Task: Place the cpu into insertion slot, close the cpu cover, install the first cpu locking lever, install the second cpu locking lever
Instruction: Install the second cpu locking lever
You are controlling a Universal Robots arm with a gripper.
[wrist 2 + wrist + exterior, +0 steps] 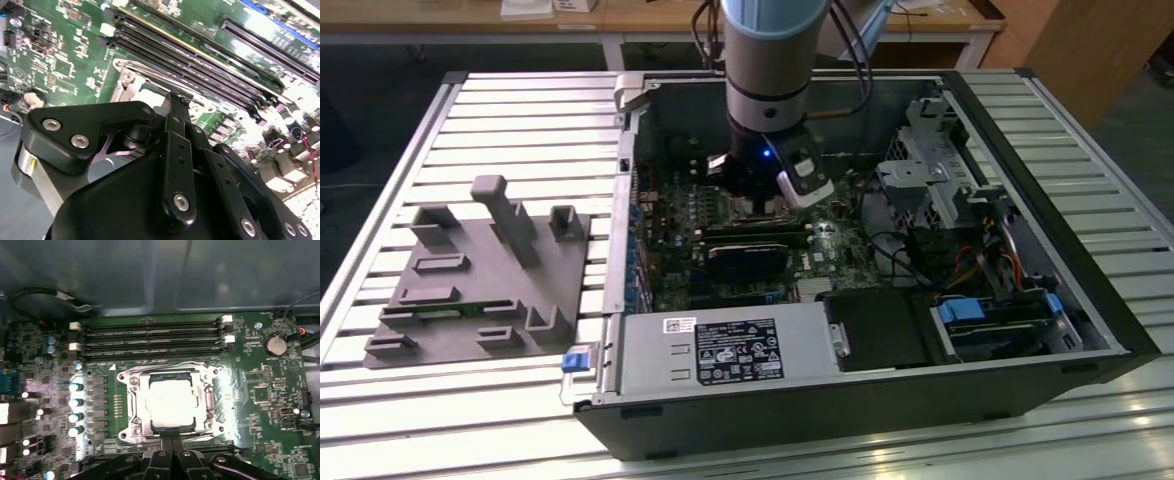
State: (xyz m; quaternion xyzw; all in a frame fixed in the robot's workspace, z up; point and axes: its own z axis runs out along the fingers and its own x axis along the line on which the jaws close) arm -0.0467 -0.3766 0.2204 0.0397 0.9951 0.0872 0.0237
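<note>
In the first wrist view the cpu, a square chip with a silvery top, lies flat in the insertion slot on the green board. The cpu cover, a silvery metal frame, lies down around it, and the chip shows through its window. A thin wire lever runs along the socket's far edge. My gripper is shut, its fingertips pressed together at the socket's near edge with nothing seen between them. The second wrist view shows the gripper just over the socket's metal frame. In the exterior view the gripper is deep inside the open computer case.
Long black memory slots run beside the socket, with a row of capacitors and a coin battery nearby. The case holds a black block, a power supply and a drive cage. A grey fixture sits at the exterior view's left.
</note>
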